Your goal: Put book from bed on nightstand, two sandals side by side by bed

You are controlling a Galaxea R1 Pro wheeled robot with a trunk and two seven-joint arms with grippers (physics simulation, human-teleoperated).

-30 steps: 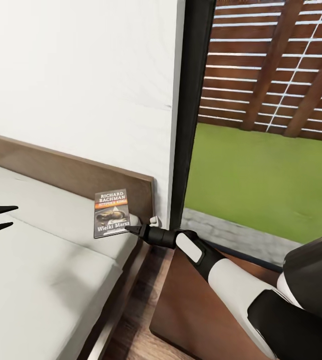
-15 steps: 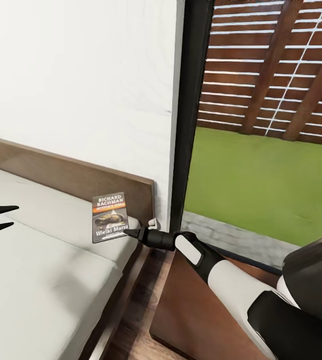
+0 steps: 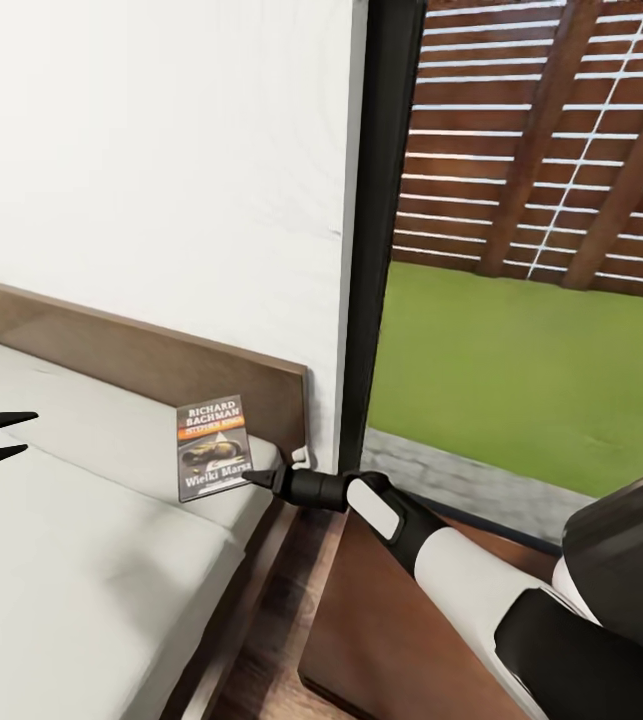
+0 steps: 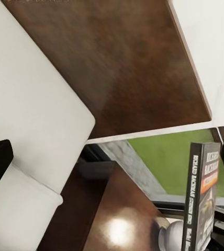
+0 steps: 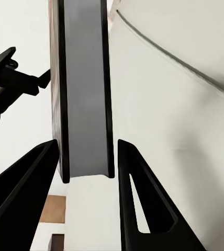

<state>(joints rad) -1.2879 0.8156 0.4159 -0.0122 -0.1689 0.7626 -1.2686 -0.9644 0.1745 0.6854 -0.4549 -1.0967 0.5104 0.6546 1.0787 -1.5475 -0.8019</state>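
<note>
The book [image 3: 214, 447] stands nearly upright over the bed's grey mattress [image 3: 81, 540], close to the dark headboard [image 3: 151, 360]. My right gripper [image 3: 253, 478] is shut on the book's lower right corner. In the right wrist view the book's thin edge [image 5: 83, 78] runs between the two black fingers [image 5: 138, 198] of that gripper [image 5: 86, 145]. My left gripper [image 3: 6, 438] hovers open over the mattress at the far left, holding nothing. The left wrist view shows the book [image 4: 203, 193] side-on. The nightstand [image 3: 381, 620] sits right of the bed, under my right arm. The sandals are out of view.
A white wall [image 3: 161, 180] rises behind the headboard. A tall black window frame [image 3: 381, 220] stands right of it, with grass and a slatted fence outside. A strip of wood floor [image 3: 261, 640] separates bed and nightstand.
The whole picture has shifted down slightly, so the camera moved. My right gripper and the book have edged a little to the left over the mattress. The left gripper has stayed put.
</note>
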